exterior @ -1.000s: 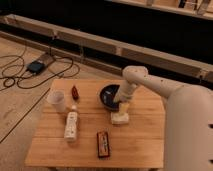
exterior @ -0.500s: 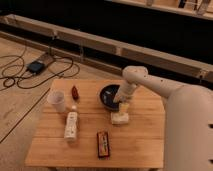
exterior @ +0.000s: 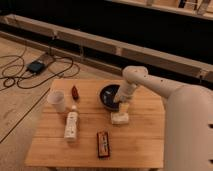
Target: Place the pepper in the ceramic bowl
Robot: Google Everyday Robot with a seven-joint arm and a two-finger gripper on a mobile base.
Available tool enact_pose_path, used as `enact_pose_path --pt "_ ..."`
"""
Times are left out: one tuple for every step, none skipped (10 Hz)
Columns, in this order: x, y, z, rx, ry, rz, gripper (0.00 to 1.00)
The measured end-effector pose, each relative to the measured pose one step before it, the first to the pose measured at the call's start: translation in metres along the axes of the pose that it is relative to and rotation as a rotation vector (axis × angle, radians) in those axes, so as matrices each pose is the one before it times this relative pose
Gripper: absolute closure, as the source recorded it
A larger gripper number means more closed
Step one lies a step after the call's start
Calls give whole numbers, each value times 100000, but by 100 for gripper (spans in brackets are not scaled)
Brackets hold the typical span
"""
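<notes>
The pepper (exterior: 75, 92), small and dark red-brown, lies on the wooden table (exterior: 140, 142) next to the white cup (exterior: 56, 100), on its right. The ceramic bowl (exterior: 109, 94), dark and glossy, sits at the table's back middle. My gripper (exterior: 120, 116) hangs at the end of the white arm (exterior: 131, 82), low over the table just in front of the bowl's right side, well right of the pepper.
A white bottle (exterior: 71, 125) lies on its side in front of the cup. An orange-and-black packet (exterior: 103, 144) lies near the front edge. Cables and a dark box (exterior: 36, 66) lie on the floor at left.
</notes>
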Motion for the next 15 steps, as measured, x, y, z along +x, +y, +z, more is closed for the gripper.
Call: enact_pose_path --pt "1 -3 -6 11 -2 5 33" --pt "-2 -1 -1 0 -4 -1 33" --pt "1 1 4 -6 3 -2 33" --pt "0 -2 -6 12 -1 2 33" --pt "1 1 5 -7 -2 2 33" --pt "-1 -1 -1 -1 4 -4 33" --pt "-4 -2 -3 2 5 -12 33" --pt "-6 -7 -10 11 24 -19 33" --pt "11 97 -169 11 781 -774 33" --pt "-96 201 -457 201 1787 -2172 33" --pt "-358 262 -638 229 2742 -3932 33" --pt "-739 50 -589 304 2298 -4282 33" --pt "-1824 -168 -1086 643 3908 -8747 33" --pt "-954 -110 -649 338 2375 -5417 33" --pt "-1037 -177 -517 146 2140 -5735 33"
